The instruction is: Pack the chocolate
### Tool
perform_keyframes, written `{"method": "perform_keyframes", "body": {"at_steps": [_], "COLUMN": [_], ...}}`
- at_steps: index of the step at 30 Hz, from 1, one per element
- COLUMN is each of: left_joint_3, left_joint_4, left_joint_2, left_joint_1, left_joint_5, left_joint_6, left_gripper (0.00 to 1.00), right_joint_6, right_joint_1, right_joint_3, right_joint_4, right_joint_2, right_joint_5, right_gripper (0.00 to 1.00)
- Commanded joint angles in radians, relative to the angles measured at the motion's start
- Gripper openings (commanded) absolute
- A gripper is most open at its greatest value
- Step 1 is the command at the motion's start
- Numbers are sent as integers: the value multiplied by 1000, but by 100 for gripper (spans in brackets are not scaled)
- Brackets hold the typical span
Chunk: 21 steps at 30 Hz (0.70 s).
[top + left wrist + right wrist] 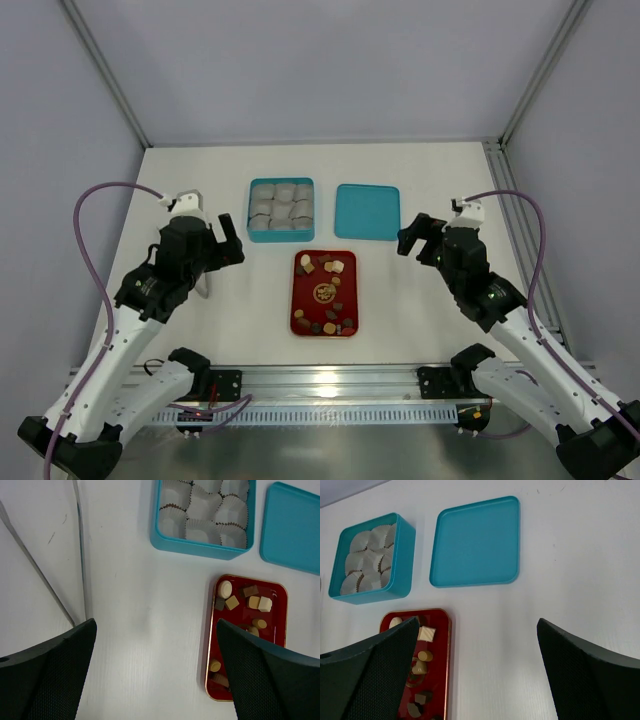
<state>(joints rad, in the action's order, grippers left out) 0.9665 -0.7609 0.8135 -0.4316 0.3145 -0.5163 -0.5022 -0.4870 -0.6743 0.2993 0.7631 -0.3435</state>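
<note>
The chocolate point(326, 266) lies as several small brown, tan and cream pieces in a red tray point(297, 300) at the table's middle. Behind the tray stands a teal box point(281, 237) filled with pale paper cups. My left gripper point(230, 241) hovers open to the left of the tray, nothing between its fingers. In the left wrist view the chocolate point(225, 587) and tray point(277, 615) sit by the right finger of my left gripper point(156, 640). My right gripper point(412, 238) hangs open to the right of the tray. The right wrist view shows my right gripper point(478, 635) over bare table, the chocolate point(426, 633) by its left finger.
A teal lid point(367, 211) lies flat to the right of the box, just to the left of my right gripper. It also shows as the lid point(476, 542) beside the box point(402, 555) in the right wrist view. The enclosure's walls and frame posts ring the white table.
</note>
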Motion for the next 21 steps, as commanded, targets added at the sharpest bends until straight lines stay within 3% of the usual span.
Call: {"method": "perform_keyframes", "body": {"at_steps": [1,14,18,21], "left_joint_3": [1,35,17,-18], "left_joint_4": [-1,-135,-149,-101], "left_joint_2": [-17,41,107,165], "left_joint_1": [-2,5,62,169], "left_joint_5": [27,265,273,184], "left_joint_6": [-7,-116,-134,-105], "left_gripper": [100,100,100,100], "right_joint_6": [19,70,64,41], "right_joint_1": [-2,-2,-2,-2], "right_joint_3": [1,-16,-19,-4], "right_joint_4": [-52,-31,-40,-69], "right_joint_2": [-22,-1,41,64], "right_joint_5": [20,156,245,299], "right_gripper": [100,100,100,100]}}
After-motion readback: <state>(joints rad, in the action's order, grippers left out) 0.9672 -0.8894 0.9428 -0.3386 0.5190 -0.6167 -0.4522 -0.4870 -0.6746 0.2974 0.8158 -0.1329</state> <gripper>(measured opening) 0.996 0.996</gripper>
